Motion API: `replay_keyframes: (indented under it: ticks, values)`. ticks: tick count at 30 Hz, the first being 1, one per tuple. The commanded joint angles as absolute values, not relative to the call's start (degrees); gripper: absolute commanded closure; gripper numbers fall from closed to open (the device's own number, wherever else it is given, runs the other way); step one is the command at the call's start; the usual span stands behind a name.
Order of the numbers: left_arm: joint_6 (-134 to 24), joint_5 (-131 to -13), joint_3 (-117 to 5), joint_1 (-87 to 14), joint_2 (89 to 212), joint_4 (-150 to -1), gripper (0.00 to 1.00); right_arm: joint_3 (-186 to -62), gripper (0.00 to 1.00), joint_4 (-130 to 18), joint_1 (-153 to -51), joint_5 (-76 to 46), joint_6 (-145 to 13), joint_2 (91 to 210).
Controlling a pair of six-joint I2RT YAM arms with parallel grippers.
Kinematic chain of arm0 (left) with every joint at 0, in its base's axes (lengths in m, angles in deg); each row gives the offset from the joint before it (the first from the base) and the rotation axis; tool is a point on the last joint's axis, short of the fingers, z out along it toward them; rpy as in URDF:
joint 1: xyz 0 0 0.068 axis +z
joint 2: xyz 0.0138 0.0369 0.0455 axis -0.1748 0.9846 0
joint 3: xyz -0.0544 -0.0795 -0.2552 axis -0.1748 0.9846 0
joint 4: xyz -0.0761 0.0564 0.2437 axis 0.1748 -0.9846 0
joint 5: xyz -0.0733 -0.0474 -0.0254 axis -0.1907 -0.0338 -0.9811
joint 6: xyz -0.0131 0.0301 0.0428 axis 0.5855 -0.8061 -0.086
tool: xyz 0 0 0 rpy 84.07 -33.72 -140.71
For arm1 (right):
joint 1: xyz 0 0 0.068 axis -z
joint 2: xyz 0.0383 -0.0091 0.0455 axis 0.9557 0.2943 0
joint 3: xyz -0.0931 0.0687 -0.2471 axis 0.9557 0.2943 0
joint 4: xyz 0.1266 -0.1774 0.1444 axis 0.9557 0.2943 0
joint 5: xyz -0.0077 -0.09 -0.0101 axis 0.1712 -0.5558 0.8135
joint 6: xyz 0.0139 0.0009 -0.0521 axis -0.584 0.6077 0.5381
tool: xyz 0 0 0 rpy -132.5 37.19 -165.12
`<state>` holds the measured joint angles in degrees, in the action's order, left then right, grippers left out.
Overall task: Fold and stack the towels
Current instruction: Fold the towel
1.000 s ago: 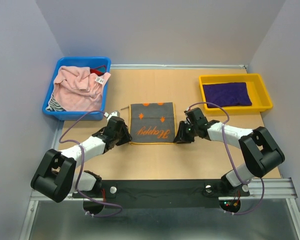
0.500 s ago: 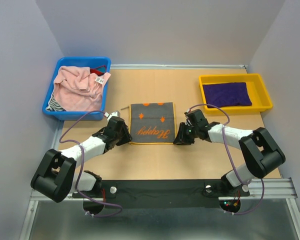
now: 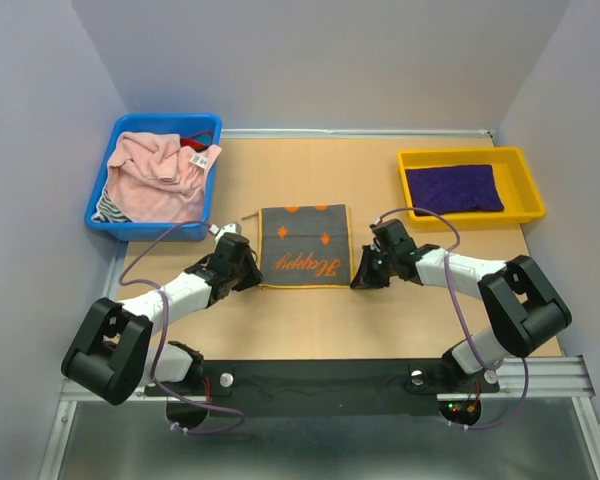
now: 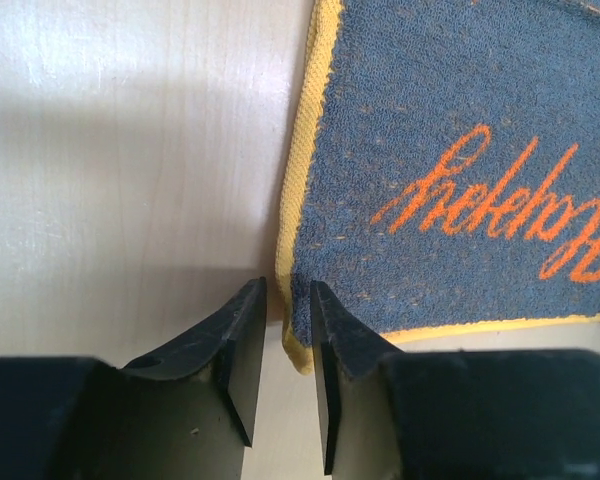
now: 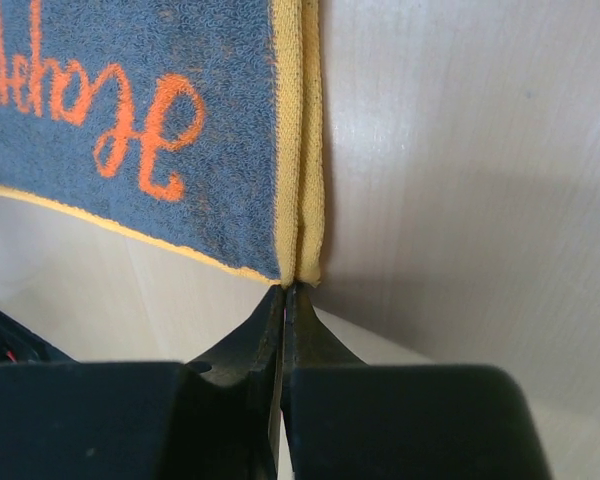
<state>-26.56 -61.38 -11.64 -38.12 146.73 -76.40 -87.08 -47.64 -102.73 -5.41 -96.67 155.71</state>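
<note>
Two near corners: the step in hand looks like a further fold of the already folded grey terry towel with orange "Happy" lettering and a yellow hem. Its near edge would be carried over to its far edge, and one arm stands at each near corner.
Left gripper: it sits low on the pale wooden table with its jaws a narrow gap apart. The yellow hem of the near left corner lies in that gap, and nothing is clamped yet.
Right gripper: its jaws are pressed together, with the tips touching the near right corner where two hem layers meet. Whether any cloth is caught between them cannot be told.
Grip advice: the left jaws should close on hem and pile together before any lift. The right pinch is best tested with a small rise, because a bite this shallow may slip off.
Fold advice: both corners should rise level and travel together, so the edges land square on the far folded edge.
Grey towel's place: it lies at mid-table with the lettering toward the near edge, well apart from both containers.
Yellow plastic tray: it stands at the far right and holds the dark purple towel folded flat, so it is probably where the stack goes.
Blue plastic bin: it stands at the far left, with the pale pink towel heaped crumpled inside, not yet folded.
</note>
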Motion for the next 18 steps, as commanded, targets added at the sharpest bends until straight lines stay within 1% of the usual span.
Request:
replay_keyframes:
  ticks: [1,2,10,15,18]
  values:
    - [-27.1,-60.6,-11.7,-38.5,146.0,-75.3,0.67,-88.4,0.99,-47.5,-103.4,-7.1,-96.4,153.5]
    - [-27.1,-60.6,-11.7,-38.5,145.6,-75.4,0.69,-89.1,1.00,-47.4,-103.4,-6.7,-96.4,152.8]
    - [-26.9,-61.0,-11.9,-38.5,144.1,-76.5,0.69,-93.3,1.00,-44.9,-103.3,-6.8,-94.8,151.4]
    - [-26.6,-60.7,-11.3,-38.5,142.7,-77.3,0.69,-95.1,0.99,-41.9,-103.4,-10.3,-92.1,151.2]
    - [-26.4,-60.8,-10.8,-38.6,141.7,-77.5,0.67,-95.1,1.00,-41.3,-103.3,-12.3,-90.4,151.7]
